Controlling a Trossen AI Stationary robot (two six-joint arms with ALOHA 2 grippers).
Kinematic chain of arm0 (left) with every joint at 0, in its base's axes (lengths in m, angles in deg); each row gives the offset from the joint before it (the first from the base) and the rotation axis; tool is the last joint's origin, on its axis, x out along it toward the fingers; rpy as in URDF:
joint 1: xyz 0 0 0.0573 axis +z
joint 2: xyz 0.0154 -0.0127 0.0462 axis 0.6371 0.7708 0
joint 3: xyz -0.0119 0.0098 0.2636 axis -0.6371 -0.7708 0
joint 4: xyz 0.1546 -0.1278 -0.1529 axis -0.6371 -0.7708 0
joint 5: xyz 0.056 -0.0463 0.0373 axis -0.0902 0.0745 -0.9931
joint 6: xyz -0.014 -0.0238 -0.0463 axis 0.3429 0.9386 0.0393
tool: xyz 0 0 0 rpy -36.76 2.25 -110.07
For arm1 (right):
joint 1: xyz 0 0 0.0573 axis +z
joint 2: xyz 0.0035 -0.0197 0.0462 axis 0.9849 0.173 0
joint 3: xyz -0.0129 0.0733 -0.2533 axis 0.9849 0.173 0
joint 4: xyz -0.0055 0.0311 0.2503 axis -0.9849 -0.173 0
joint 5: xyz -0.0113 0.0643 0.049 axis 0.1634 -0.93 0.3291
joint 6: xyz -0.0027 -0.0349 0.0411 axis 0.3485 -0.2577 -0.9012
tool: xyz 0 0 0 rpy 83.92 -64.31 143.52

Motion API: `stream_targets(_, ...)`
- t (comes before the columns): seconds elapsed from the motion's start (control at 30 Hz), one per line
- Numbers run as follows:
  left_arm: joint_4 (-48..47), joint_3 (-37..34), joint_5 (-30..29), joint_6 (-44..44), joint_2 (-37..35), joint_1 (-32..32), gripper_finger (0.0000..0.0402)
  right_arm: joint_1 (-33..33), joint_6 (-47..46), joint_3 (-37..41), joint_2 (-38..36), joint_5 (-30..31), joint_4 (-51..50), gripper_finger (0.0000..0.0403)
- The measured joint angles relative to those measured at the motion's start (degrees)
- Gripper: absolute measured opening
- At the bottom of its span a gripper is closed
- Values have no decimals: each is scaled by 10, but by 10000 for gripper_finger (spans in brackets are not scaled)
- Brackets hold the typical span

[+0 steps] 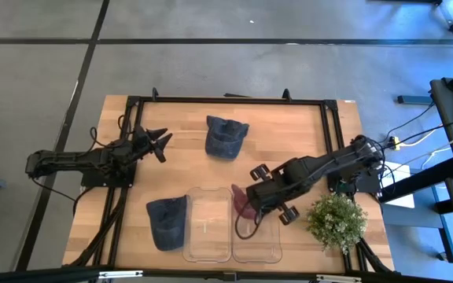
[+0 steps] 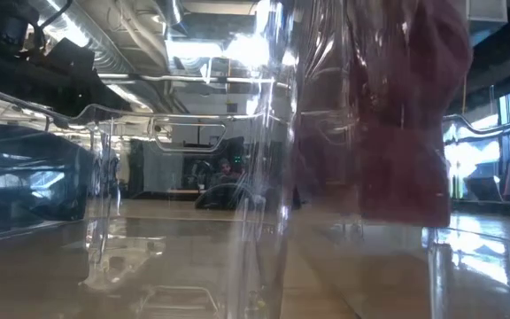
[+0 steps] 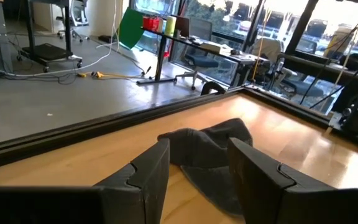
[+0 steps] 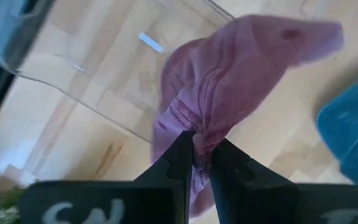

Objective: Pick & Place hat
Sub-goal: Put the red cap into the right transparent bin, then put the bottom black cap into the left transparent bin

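Note:
A maroon hat (image 1: 241, 202) hangs from my right gripper (image 1: 250, 206) over the right-hand clear bin (image 1: 267, 245). In the low view the maroon hat (image 2: 405, 115) shows through the bin's wall. My right gripper (image 4: 202, 149) is shut on it. A blue hat (image 1: 226, 136) lies on the table's far middle. A darker blue hat (image 1: 167, 221) lies left of the bins. My left gripper (image 1: 160, 143) waits open at the table's left, pointing at the blue hat (image 3: 210, 152), which lies ahead of its fingers (image 3: 143, 174). My right gripper holds the maroon hat by a bunched fold of its cloth (image 4: 197, 127), pinched between the two fingers, which come from above, pointing almost straight down. The hat hangs slack below the fingers over the bin. I cannot tell whether it touches the bin's floor.
Two clear plastic bins stand side by side at the near edge, the left one (image 1: 208, 228) beside the darker hat. A potted green plant (image 1: 336, 220) stands near the right arm at the table's near right corner. A black frame (image 1: 226, 100) runs around the table.

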State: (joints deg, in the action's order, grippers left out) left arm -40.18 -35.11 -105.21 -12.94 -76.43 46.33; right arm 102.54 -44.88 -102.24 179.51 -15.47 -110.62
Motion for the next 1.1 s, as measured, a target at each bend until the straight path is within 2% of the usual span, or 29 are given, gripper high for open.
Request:
stream_targets(0.23,0,0,0,9,5,0,157,-18,16,35,1,3,8,47)
stream_targets(0.33,1,0,0,8,5,0,157,-19,19,37,0,27,11,62)
stream_targets(0.53,2,0,0,8,6,0,157,-20,18,30,0,56,1,145)
stream_targets(0.6,3,0,-1,8,6,0,157,-20,17,15,0,87,1,175)
stream_targets(0.7,4,0,2,8,6,0,157,-27,17,-18,-8,93,8,208)
stream_targets(0.9,21,0,66,62,5,0,157,-59,-35,-32,-82,63,32,239)
stream_targets(1.0,22,0,95,80,5,0,157,-75,-61,19,-151,66,89,240)
stream_targets(1.1,23,0,95,114,5,0,157,-87,-74,106,-225,79,192,238)
